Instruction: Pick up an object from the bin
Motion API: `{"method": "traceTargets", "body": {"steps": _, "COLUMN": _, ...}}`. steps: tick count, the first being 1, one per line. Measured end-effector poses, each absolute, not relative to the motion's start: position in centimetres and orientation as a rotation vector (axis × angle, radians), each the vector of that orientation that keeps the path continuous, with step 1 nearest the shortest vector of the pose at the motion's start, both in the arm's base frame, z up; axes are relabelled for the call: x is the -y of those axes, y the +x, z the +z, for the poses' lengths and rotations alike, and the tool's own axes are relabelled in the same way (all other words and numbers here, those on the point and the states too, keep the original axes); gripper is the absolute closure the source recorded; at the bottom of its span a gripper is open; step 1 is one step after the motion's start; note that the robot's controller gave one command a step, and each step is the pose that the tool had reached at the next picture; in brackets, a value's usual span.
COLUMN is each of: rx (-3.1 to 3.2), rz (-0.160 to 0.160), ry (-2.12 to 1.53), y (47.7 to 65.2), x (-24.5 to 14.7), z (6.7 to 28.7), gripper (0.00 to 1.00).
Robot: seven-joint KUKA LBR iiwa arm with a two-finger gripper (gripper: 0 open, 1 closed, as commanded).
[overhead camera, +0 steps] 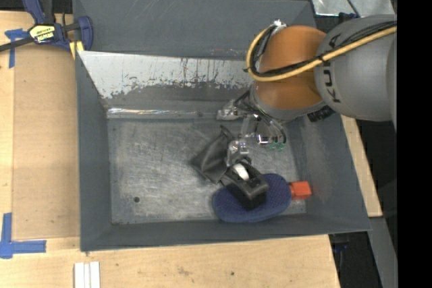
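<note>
My gripper [244, 144] hangs below the orange-covered wrist, low over the bin's floor right of centre. Directly beneath it lies a small black block with a white patch on top [247, 185], resting on a flat blue oval pad [268, 202]. A dark grey angular piece [210, 160] lies just left of the gripper, touching or nearly touching it. A small orange-red block [300, 189] sits at the blue pad's right edge.
The left half of the bin's floor holds only a small dark speck near the front. The arm and its yellow cable come in over the bin's right wall and hide the back right corner.
</note>
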State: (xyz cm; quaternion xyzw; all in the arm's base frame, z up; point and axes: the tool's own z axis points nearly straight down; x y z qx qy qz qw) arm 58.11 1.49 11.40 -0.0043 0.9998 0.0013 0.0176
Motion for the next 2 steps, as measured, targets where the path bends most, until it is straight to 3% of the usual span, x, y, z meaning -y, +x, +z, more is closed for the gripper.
{"method": "traceTargets", "body": {"steps": 2, "rx": -3.106, "rz": 0.004, "ry": 0.179, "y": 57.83, "x": -1.50, "z": 10.92, "gripper": 0.00}}
